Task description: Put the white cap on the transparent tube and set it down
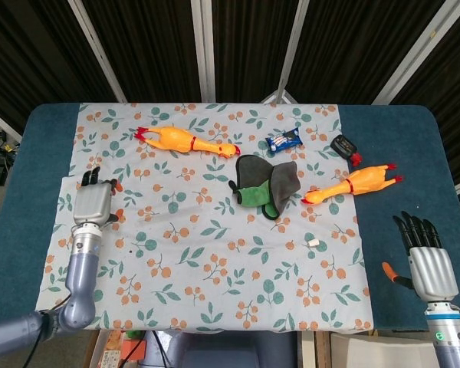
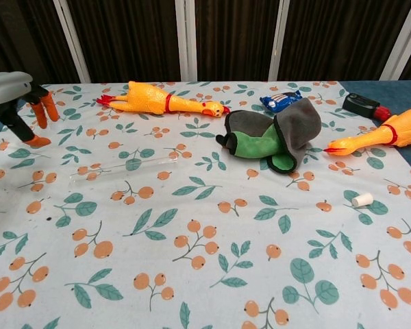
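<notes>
Grey-green cloth (image 2: 274,140) between tube (image 2: 122,168) and cap (image 2: 361,200) | left robot hand (image 2: 17,96) half closed | right robot hand (image 1: 428,257) spread

Desk (image 1: 399,146) dark blue; cloth (image 1: 207,253) white with orange berries and green leaves. Two yellow-orange rubber chickens (image 1: 185,142) (image 1: 351,184) with red trim; grey-and-green rag (image 1: 265,186). White cap (image 2: 361,200); clear tube (image 2: 123,168); silver left hand (image 2: 14,96) with orange-tipped black fingers (image 2: 44,106)

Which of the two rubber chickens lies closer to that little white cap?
The yellow rubber chicken on the right, beside the black gadget; the white cap lies just below its beak.
</notes>
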